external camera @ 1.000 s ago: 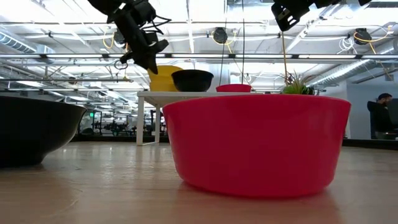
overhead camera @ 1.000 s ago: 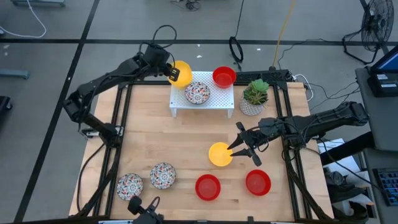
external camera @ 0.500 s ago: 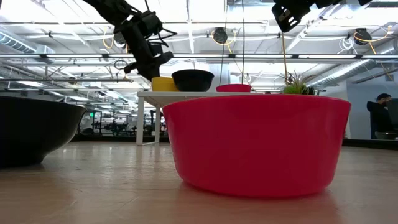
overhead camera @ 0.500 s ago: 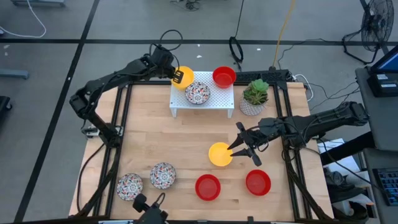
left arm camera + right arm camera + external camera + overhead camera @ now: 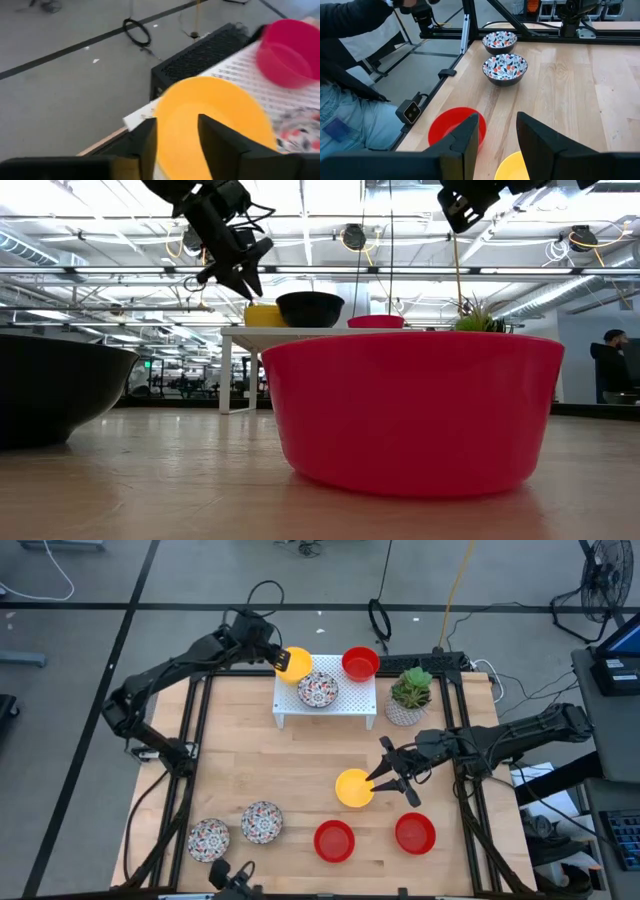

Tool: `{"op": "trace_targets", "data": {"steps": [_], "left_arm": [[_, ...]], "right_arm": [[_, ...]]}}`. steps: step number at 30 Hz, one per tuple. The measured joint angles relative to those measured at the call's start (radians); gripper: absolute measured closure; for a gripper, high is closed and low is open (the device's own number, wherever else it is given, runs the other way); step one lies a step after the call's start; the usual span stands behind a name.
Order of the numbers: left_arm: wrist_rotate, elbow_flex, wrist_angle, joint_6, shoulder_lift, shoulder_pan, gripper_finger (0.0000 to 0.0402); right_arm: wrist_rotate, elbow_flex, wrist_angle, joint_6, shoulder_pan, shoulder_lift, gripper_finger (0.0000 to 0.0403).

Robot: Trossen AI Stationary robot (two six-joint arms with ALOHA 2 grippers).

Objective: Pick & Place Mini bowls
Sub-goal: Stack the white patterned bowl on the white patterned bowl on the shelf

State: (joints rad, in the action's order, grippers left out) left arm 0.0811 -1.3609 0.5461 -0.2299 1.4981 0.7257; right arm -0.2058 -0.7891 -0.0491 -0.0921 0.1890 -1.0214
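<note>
- While looking down from above, find the left gripper [image 5: 280, 660] at the back left corner of the white rack [image 5: 350, 700], right by the first yellow bowl [image 5: 293, 662].
- Fingers apart and holding nothing. Up a little over that bowl in the low view, not touching it.
- Sitting flat on the rack, beside the rack mosaic bowl [image 5: 317, 690] and the back red bowl [image 5: 360, 664]. Looks like the spot for dropping bowls off, hence three up there.
- Half a second ago: fingers closed, right at the yellow rim. Now opening and shifted a bit, most likely to leave the bowl there without bumping it.
- Next, the right gripper [image 5: 497, 125]: low over the middle of the table [image 5: 300, 760], fingers part open and empty, with the second yellow bowl [image 5: 352, 788] just in front. Probably lined up like that to pinch its rim next.
- No change there since the earlier pictures: same place, same part-open fingers.
- Waiting along the front of the table: the left red bowl [image 5: 334, 840], the right red bowl [image 5: 414, 833], the inner mosaic bowl [image 5: 261, 822] and the corner mosaic bowl [image 5: 208, 839].
- Off to the side, not part of the job: the plant pot [image 5: 408, 700].
</note>
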Motion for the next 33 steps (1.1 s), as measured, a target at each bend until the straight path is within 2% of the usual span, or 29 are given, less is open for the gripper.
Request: {"op": "trace_targets", "data": {"steps": [2, 7, 10, 16, 20, 24, 29, 33], "left_arm": [[-0.061, 0.000, 0.011, 0.016, -0.013, -0.006, 0.0236], [-0.341, -0.002, 0.131, -0.018, -0.041, -0.067, 0.0210], [-0.397, -0.002, 0.296, -0.020, -0.040, -0.172, 0.0212], [-0.249, 0.000, 0.540, -0.171, -0.040, -0.478, 0.0238], [-0.104, 0.002, 0.615, -0.339, -0.040, -0.689, 0.0256], [0.017, 0.059, 0.613, -0.520, -0.040, -0.861, 0.0267], [0.021, 0.174, 0.590, -0.737, -0.040, -0.995, 0.0255], [-0.020, 0.281, 0.474, -0.822, -0.040, -1.060, 0.0227]], "right_arm": [[0.000, 0.000, -0.006, 0.000, 0.000, 0.000, 0.0280], [0.000, 0.000, -0.031, 0.000, 0.000, 0.000, 0.0280], [0.000, 0.000, -0.041, 0.002, 0.000, 0.000, 0.0280], [0.000, 0.000, -0.038, 0.007, 0.000, 0.000, 0.0280], [0.000, 0.000, -0.038, 0.007, 0.000, 0.000, 0.0280], [0.000, 0.000, -0.038, 0.007, 0.000, 0.000, 0.0280], [0.000, 0.000, -0.038, 0.007, 0.000, 0.000, 0.0280], [0.000, 0.000, -0.038, 0.007, 0.000, 0.000, 0.0280]]}}
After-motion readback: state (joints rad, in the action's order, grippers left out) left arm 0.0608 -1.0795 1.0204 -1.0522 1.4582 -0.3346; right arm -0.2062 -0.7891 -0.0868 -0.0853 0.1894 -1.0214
